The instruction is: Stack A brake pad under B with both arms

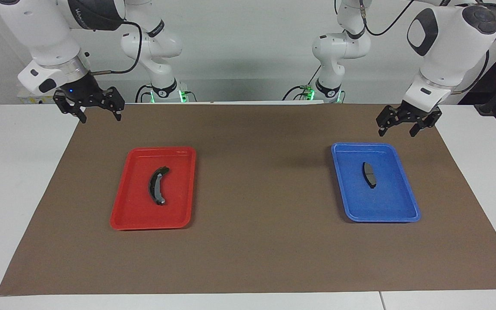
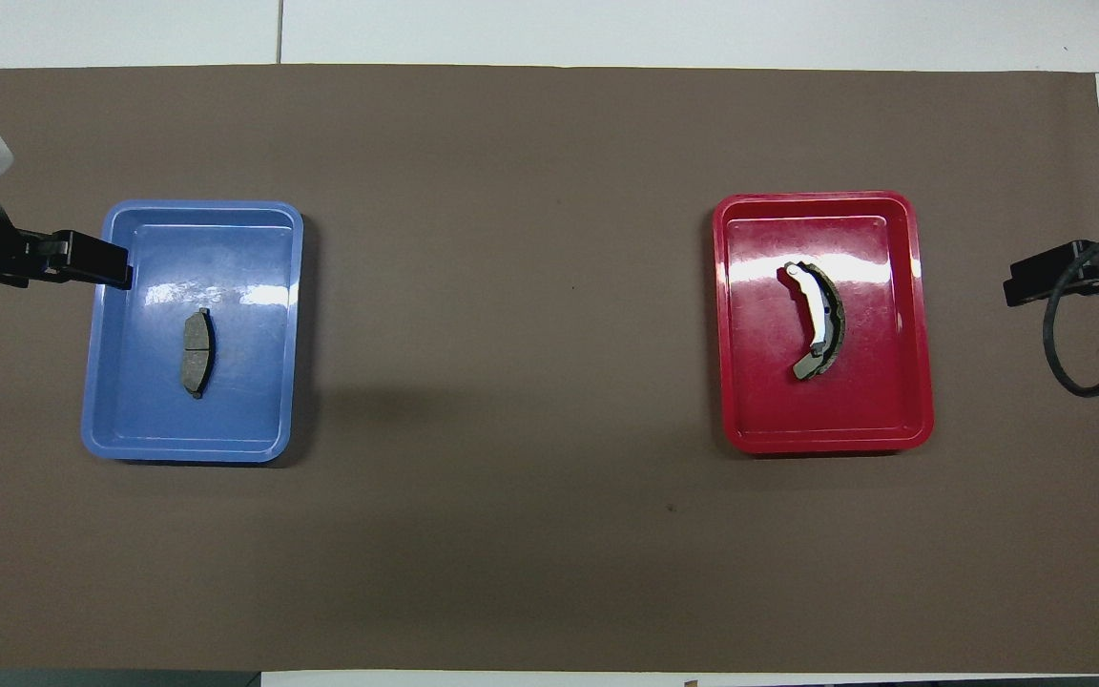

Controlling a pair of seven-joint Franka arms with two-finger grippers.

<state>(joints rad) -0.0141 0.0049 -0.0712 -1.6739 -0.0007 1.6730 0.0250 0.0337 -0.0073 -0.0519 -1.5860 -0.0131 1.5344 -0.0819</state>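
The short A brake pad [image 1: 369, 174] lies in the blue tray [image 1: 403, 215], longer pad B [image 1: 157, 186] in the red tray [image 1: 121, 221]. The facing view alone shows the left gripper [image 1: 405, 128] and right gripper [image 1: 97, 115] raised, fingers spread, empty; overhead shows them only from above.

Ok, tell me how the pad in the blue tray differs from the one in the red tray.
The short grey pad is almond-shaped and about three-quarters as long; the long black pad is a narrow crescent.
The long black pad carries a pale strip along its face and small end tabs; the short grey pad's face is plain, with a faint line across the middle.
Shared: each lies flat, alone, near the middle of its tray, untouched.
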